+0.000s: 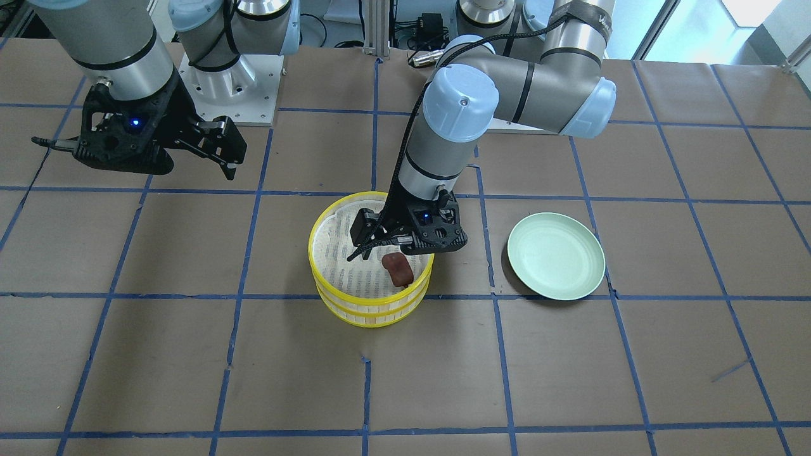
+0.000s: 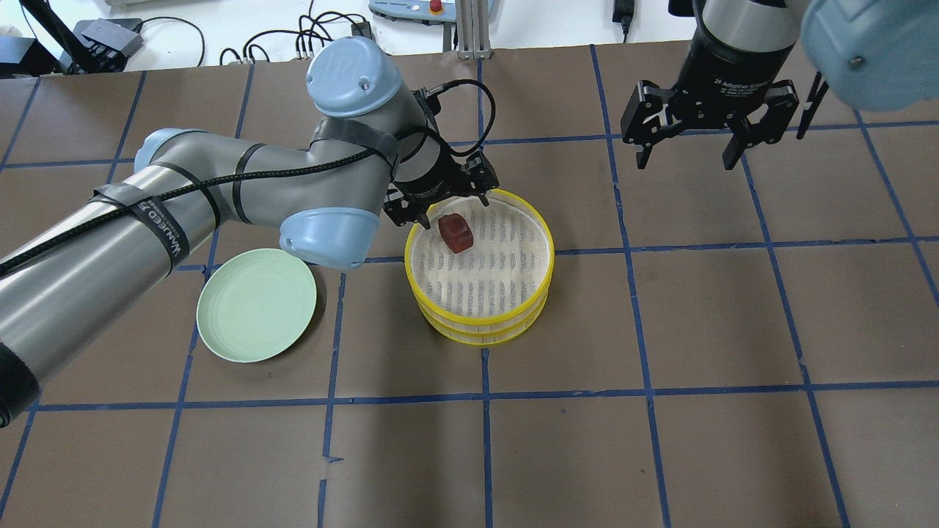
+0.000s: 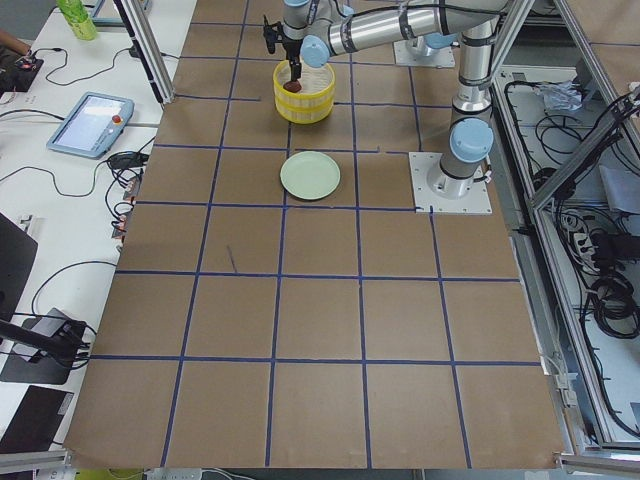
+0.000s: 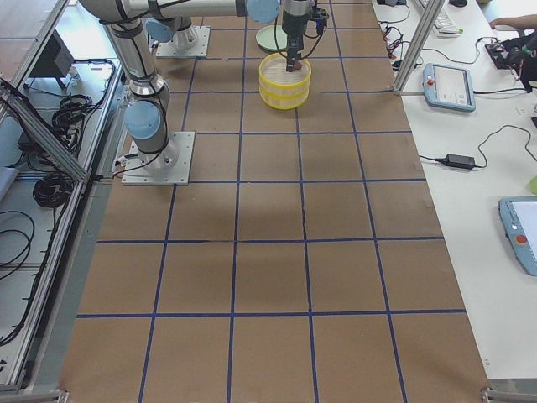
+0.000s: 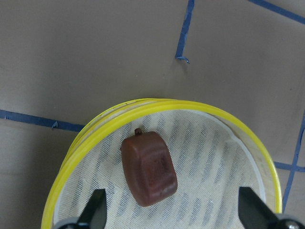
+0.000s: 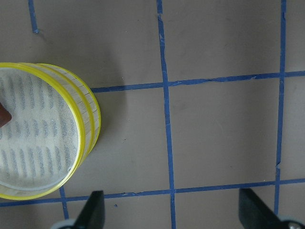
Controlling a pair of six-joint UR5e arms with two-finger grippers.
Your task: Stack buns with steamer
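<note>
The dark reddish-brown bun (image 2: 456,233) lies on the white mesh of the yellow steamer (image 2: 549,253), near its rim; it also shows in the left wrist view (image 5: 148,168) and the front view (image 1: 398,269). The steamer (image 1: 367,311) is two stacked tiers. My left gripper (image 2: 446,207) hangs just above the bun, open, with one fingertip (image 5: 97,210) on each side and not touching it. My right gripper (image 2: 686,163) is open and empty, high over bare table away from the steamer. The white bun is out of view.
A pale green plate (image 2: 257,304) sits bare on the table beside the steamer, under my left arm's elbow; it also shows in the front view (image 1: 556,255). The table is brown paper with a blue tape grid. The steamer's rim (image 6: 88,124) shows in the right wrist view.
</note>
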